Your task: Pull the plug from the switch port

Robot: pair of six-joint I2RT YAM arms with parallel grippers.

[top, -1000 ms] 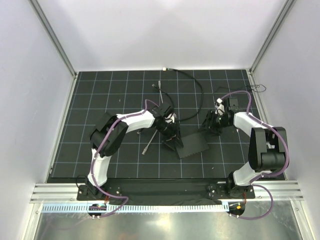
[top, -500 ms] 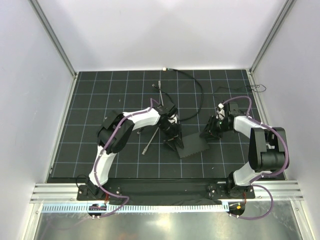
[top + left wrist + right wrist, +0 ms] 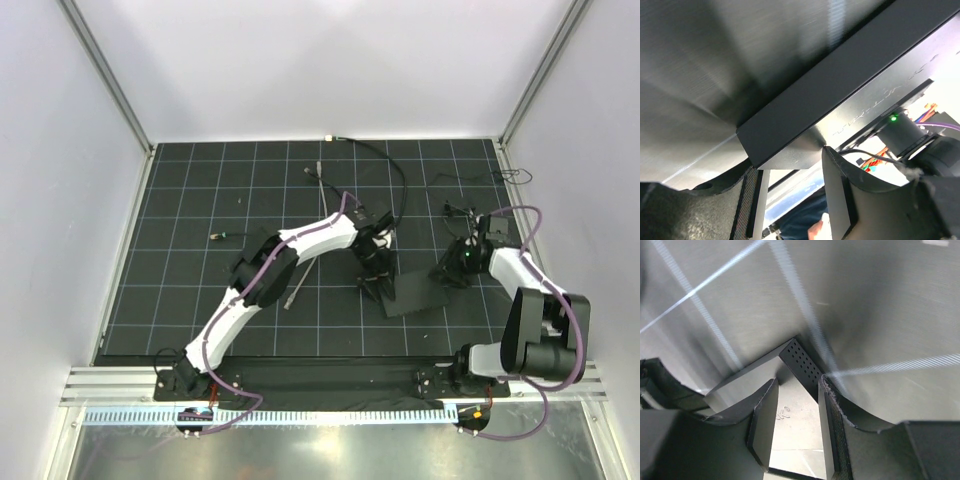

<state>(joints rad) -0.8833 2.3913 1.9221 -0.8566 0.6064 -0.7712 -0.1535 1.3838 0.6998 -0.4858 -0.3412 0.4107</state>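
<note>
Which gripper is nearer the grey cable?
Left. The left gripper is at the box's left end, beside the cable; the right gripper is at its far end.

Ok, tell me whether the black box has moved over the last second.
Yes. The box has shifted right, away from the grey cable, which stayed put.
</note>
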